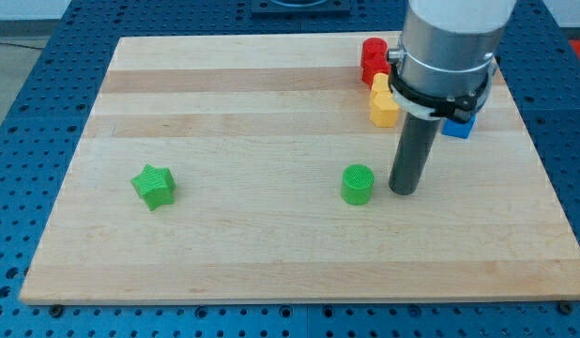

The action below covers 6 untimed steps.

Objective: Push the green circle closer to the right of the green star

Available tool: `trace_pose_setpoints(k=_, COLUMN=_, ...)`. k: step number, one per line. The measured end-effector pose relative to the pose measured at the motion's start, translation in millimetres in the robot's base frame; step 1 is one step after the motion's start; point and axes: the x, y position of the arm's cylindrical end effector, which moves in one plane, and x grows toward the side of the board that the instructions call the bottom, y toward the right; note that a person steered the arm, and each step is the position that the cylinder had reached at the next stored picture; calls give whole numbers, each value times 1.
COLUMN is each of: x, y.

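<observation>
Green circle [358, 184]: bench [271, 263] centre-right, my tip [403, 191] just beside at 3 o'clock. Green star [154, 186] well apart at 9 o'clock. Probably light, rigid, slides easily; push its 3 o'clock face. No pincer fitted, only a rod.

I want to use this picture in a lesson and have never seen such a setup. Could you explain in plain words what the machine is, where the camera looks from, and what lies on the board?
The big grey cylinder at the view's top right is the end of a robot arm. It has no grasping tool, only a straight dark rod; my tip rests on the wooden board and pushes things by sliding. There is one camera, looking down at the board at a slant. On the board lie a green star at the view's left and a green circle just left of my tip. At the top right sit two red blocks, two yellow blocks and a blue block, partly hidden by the arm. Nothing is held.
</observation>
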Motion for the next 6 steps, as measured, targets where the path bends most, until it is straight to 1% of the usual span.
trace_pose_setpoints(k=4, x=1, y=-154)
trace_pose_setpoints(k=6, x=1, y=-211)
